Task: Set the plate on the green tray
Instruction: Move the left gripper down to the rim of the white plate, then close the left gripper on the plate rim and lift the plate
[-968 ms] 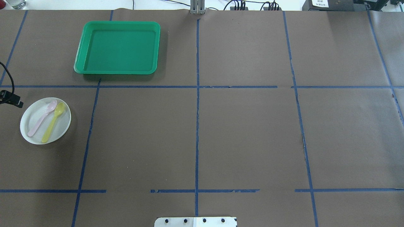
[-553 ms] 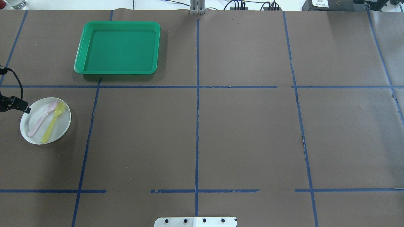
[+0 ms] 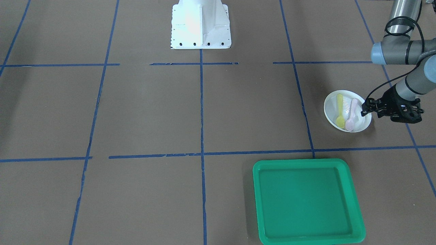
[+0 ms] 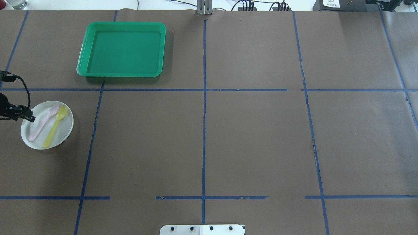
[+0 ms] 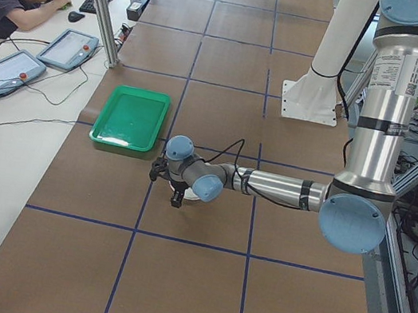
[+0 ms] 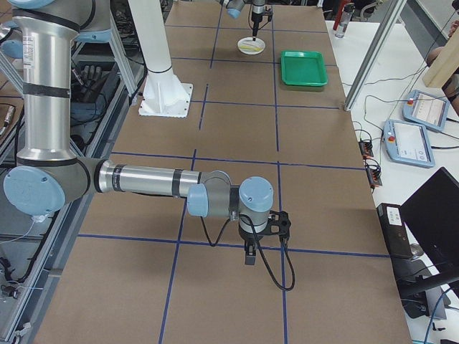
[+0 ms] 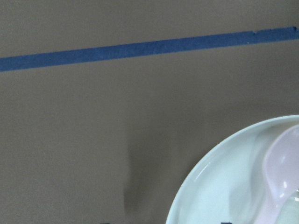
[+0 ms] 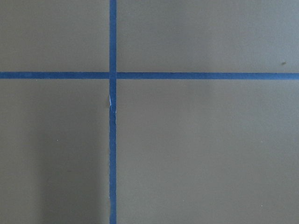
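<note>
White and round, the plate (image 4: pixel 65 130) sits on the brown-papered tabletop (image 4: pixel 254 140) at the robot's far left. Being round, it has no long axis of its own. It carries a pink spoon (image 4: pixel 41 125) and a yellow spoon (image 4: pixel 54 128), which lie side by side on a slant with their bowls toward the far edge.

The left fingers (image 3: pixel 365 109) are at the plate's outer rim, so the plate lies inboard of them, toward the middle of the tabletop. In the front-facing view they look spread apart with nothing held, and their tips overlap the rim. The left wrist view shows that rim curving in at its lower right. I cannot tell whether they touch it yet. My guess is that the coming move is a pinch on this outer edge.

The green tray (image 4: pixel 124 49) lies well apart from the plate, farther from the robot and somewhat inboard, across a blue tape line (image 4: pixel 49 89). Between plate and tray only flat paper shows. The loose spoons look like the main worry, since they could slide if the plate tips.

The left arm is much the nearer. The right fingers (image 6: pixel 249 256) hang over tape lines far along the tabletop, and they are parted.
</note>
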{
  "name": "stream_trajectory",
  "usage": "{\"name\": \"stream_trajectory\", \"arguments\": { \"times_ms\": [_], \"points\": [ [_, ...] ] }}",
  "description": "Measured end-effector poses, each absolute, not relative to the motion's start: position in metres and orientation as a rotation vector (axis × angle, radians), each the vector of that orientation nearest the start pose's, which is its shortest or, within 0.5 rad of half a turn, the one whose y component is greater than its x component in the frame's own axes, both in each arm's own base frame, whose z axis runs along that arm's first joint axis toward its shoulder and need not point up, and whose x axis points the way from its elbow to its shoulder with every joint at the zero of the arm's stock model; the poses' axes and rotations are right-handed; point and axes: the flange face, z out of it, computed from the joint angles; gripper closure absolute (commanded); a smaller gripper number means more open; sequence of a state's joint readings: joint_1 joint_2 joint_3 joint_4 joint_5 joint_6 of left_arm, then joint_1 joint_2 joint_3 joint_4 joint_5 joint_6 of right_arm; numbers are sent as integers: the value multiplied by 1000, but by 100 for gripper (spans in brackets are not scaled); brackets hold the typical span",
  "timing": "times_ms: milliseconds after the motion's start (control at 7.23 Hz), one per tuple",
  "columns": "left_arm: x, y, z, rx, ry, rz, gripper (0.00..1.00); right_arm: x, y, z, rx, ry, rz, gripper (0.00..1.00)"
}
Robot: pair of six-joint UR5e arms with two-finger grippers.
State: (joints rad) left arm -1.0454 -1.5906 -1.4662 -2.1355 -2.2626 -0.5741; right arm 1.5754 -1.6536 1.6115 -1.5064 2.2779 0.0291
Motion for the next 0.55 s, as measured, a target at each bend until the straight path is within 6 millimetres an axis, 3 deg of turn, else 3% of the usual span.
{"name": "stream_trajectory", "arguments": {
  "times_ms": [553],
  "points": [
    [204, -487, 643, 38, 819, 129, 50, 71, -458, 676, 12, -707, 25, 0]
  ]
}}
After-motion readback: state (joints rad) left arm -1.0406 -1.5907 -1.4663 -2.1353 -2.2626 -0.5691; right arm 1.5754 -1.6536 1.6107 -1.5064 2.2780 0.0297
